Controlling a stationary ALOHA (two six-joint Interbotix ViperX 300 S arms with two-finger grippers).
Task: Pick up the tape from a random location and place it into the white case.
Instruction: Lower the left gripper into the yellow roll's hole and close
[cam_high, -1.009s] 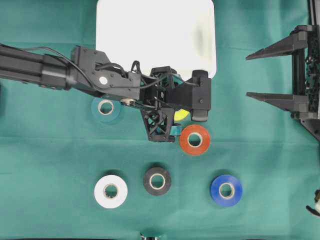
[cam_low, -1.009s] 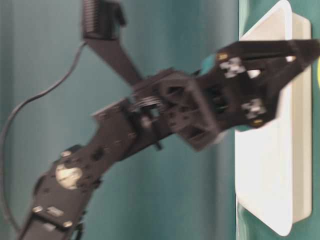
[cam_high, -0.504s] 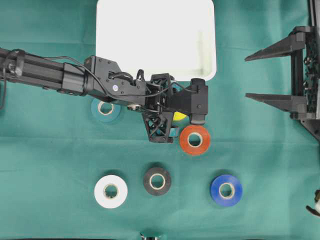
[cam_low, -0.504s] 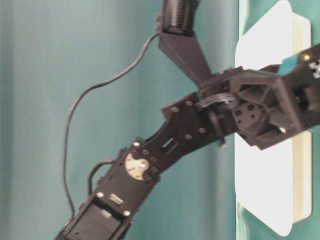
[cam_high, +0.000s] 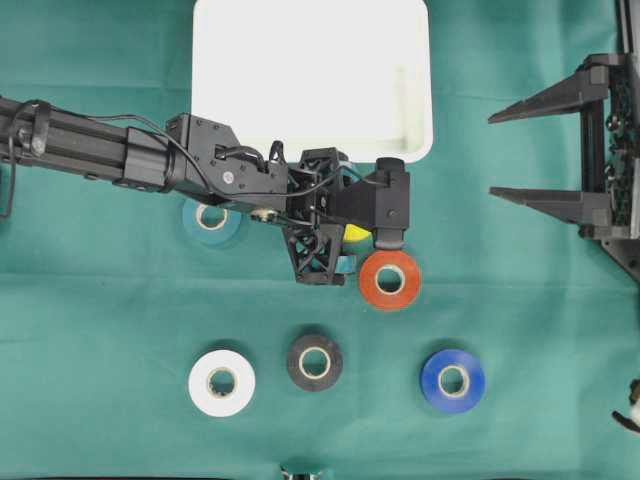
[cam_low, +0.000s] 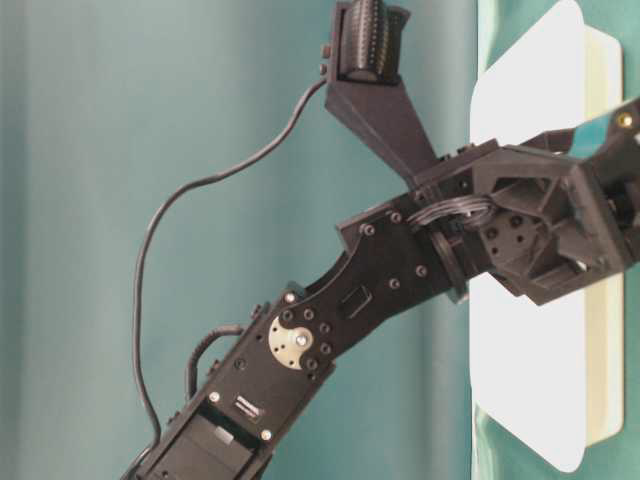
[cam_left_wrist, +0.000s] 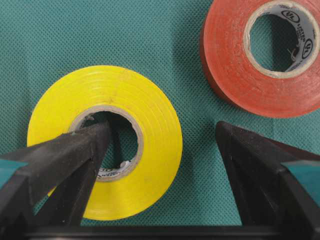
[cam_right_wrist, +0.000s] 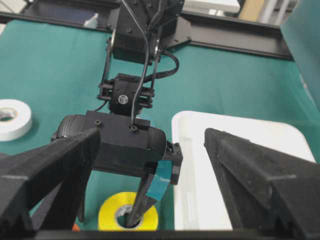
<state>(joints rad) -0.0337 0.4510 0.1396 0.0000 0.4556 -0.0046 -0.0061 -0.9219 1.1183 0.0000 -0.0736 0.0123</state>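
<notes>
The yellow tape (cam_left_wrist: 150, 125) lies flat on the green cloth, mostly hidden under the left wrist in the overhead view (cam_high: 354, 232). My left gripper (cam_left_wrist: 160, 132) is open over it. One finger reaches down into the roll's cardboard core, and the other stands outside the roll on bare cloth. The front view from the right wrist shows that finger in the hole of the yellow tape (cam_right_wrist: 107, 210). The white case (cam_high: 312, 75) sits just beyond, with nothing in the part that shows. My right gripper (cam_high: 492, 152) hangs open at the right edge, holding nothing.
A red tape (cam_high: 390, 279) lies right beside the left gripper's outer finger. Teal (cam_high: 211, 216), white (cam_high: 221, 383), black (cam_high: 314, 362) and blue (cam_high: 452, 380) rolls are spread over the cloth. The case's near rim (cam_right_wrist: 180, 165) is close to the yellow roll.
The left arm has come down and drawn slightly left over the yellow tape, covering more of it. Its jaws stayed open. The right arm has not moved.
</notes>
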